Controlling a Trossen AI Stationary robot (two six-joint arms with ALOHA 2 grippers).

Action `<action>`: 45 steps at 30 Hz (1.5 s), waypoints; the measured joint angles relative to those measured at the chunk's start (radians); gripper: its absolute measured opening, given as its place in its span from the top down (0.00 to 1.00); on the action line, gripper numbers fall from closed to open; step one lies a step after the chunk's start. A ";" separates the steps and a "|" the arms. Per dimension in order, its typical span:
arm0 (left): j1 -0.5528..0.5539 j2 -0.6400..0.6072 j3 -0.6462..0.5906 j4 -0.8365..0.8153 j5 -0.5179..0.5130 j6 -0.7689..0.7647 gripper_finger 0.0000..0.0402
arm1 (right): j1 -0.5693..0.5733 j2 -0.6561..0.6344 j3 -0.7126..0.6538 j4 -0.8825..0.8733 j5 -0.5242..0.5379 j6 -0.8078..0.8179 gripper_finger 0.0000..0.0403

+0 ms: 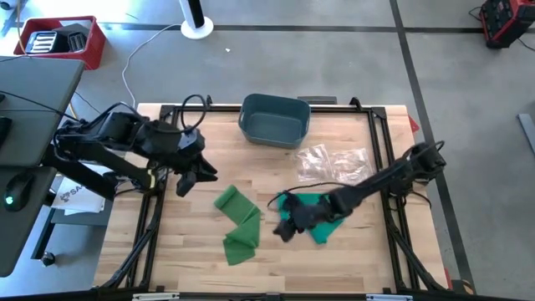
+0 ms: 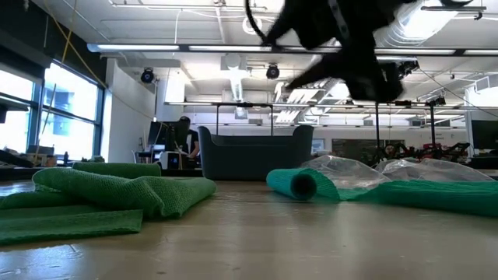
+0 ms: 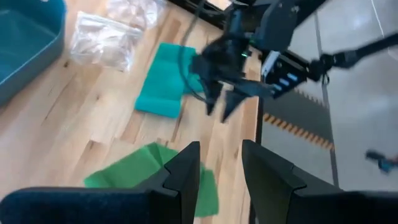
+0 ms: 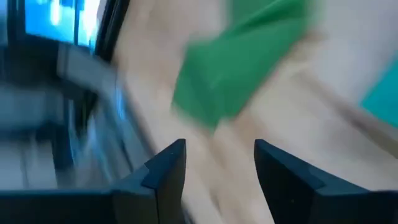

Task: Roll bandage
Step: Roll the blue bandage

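A light green bandage [image 1: 237, 224] lies in a loosely folded strip at the table's middle, also seen in the low view [image 2: 101, 194] and the left wrist view [image 3: 142, 173]. To its right lies a teal bandage [image 1: 320, 219], partly rolled, with the roll's end [image 2: 300, 185] facing the low camera. My right gripper [image 1: 285, 229] hangs open above the teal bandage's left end, clear of the table [image 3: 221, 106]. My left gripper [image 1: 189, 181] stands only slightly open, raised at the table's left, with nothing between its fingers [image 3: 219, 171].
A blue-grey bin [image 1: 274, 119] stands at the table's far edge. Clear plastic bags [image 1: 334, 163] lie just behind the teal bandage. Bare wood shows along the near edge [image 1: 276, 267]. A red crate [image 1: 60, 40] sits on the floor beyond the table's far left.
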 joint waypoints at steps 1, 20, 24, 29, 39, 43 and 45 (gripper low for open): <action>0.014 0.000 0.000 0.000 0.017 0.029 0.72 | 0.019 0.003 -0.022 0.010 0.098 0.121 0.56; 0.130 0.003 0.000 -0.012 0.173 0.187 0.72 | 0.045 0.207 -0.034 0.055 0.327 0.824 0.56; 0.130 0.000 0.000 -0.015 0.173 0.186 0.72 | 0.026 0.204 -0.033 -0.003 0.292 0.829 0.56; 0.130 0.000 0.000 -0.015 0.173 0.186 0.72 | 0.024 0.194 -0.033 -0.009 0.311 0.830 0.56; 0.130 0.000 0.000 -0.015 0.172 0.193 0.72 | 0.020 0.171 -0.032 -0.078 0.332 0.828 0.56; 0.130 0.000 0.000 -0.015 0.172 0.196 0.72 | 0.011 0.171 -0.032 -0.115 0.349 0.823 0.56; 0.130 0.000 0.000 -0.015 0.172 0.196 0.72 | 0.004 0.171 -0.032 -0.131 0.363 0.821 0.56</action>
